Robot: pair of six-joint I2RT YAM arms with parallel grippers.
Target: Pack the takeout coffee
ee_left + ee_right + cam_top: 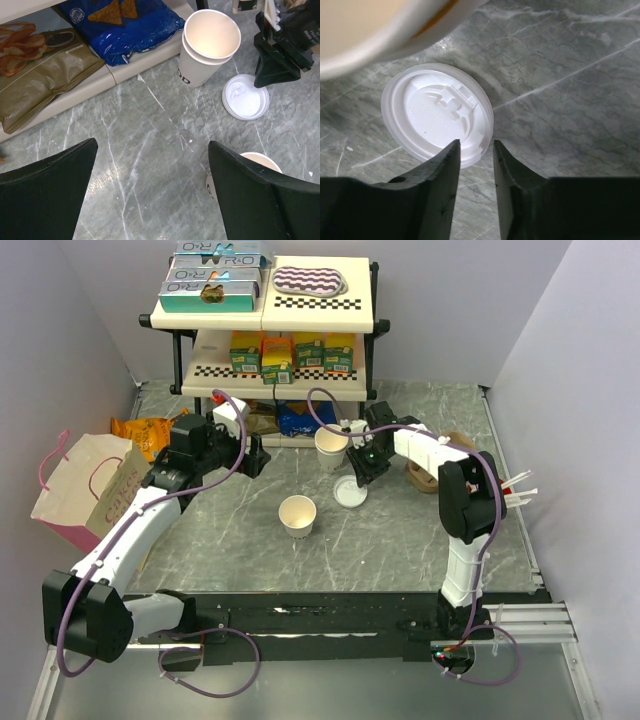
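The grey marbled tabletop [400, 530] has thin white veins. The round plastic lid [437, 112] is plain white, the single tapered paper cup [297, 515] cream, and the glossy chip bag [120, 25] blue with orange triangles.

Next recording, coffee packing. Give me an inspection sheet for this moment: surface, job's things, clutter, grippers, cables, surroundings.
Surface: grey marbled table, no spills seen.
Job's things: open cup upright, lidless; white lid flat on the table, apart from it.
Clutter: stack of lidless cups behind the lid; blue chip bag under the shelf.
Grippers: left gripper wide open, empty; right gripper over the lid's edge, jaws narrowly apart, lid not lifted.
Cables: purple cables looped along both arms.
Surroundings: shelf with boxes at the back; paper bag at the left.
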